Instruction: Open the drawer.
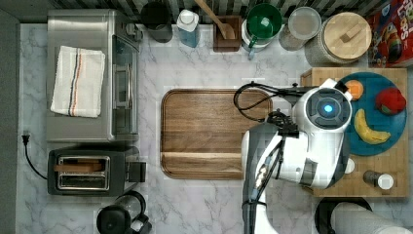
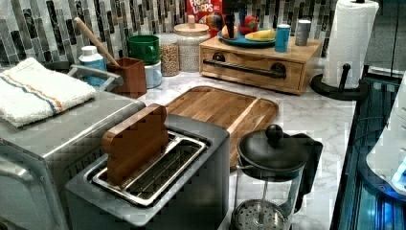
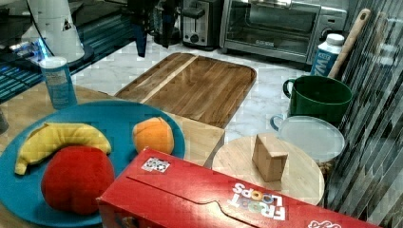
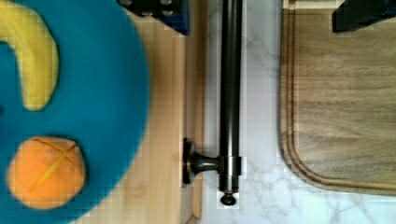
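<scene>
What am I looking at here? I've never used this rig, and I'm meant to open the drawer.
One white robot arm works over a marble counter. The top view looks straight down. The left view looks across from the toaster end and the right view from the drawer end. The wrist view rides on the arm, looking down past its jaws. The drawer is the pale wooden box carrying a blue plate of fruit. Its black bar handle lies between the open jaws, which hold nothing. The drawer looks shut. A brown tray lies beside it.
</scene>
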### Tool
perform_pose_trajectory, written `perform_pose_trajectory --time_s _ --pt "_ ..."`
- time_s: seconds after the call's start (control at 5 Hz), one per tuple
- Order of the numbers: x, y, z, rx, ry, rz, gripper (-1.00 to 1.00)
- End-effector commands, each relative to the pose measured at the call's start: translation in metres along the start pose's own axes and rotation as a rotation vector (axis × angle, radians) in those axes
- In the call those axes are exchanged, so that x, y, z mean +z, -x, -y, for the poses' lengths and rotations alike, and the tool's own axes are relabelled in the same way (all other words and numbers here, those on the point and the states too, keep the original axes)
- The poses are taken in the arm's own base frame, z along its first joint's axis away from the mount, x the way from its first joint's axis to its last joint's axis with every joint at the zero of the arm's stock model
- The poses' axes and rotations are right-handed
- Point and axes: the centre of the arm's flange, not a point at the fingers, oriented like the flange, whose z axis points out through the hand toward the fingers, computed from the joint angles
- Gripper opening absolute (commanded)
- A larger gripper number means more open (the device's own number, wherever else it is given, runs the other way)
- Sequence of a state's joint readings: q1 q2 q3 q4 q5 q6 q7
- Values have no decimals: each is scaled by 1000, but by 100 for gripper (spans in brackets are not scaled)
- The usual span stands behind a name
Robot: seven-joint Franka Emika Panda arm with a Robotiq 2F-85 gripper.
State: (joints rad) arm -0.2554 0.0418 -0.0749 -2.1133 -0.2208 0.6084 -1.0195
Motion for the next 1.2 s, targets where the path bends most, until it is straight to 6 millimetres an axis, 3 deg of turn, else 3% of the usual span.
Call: perform_pose_trajectory --time_s 0.2,1.2 --pt "25 9 18 -29 -46 -83 100" --pt "106 25 2 -22 -14 -87 100"
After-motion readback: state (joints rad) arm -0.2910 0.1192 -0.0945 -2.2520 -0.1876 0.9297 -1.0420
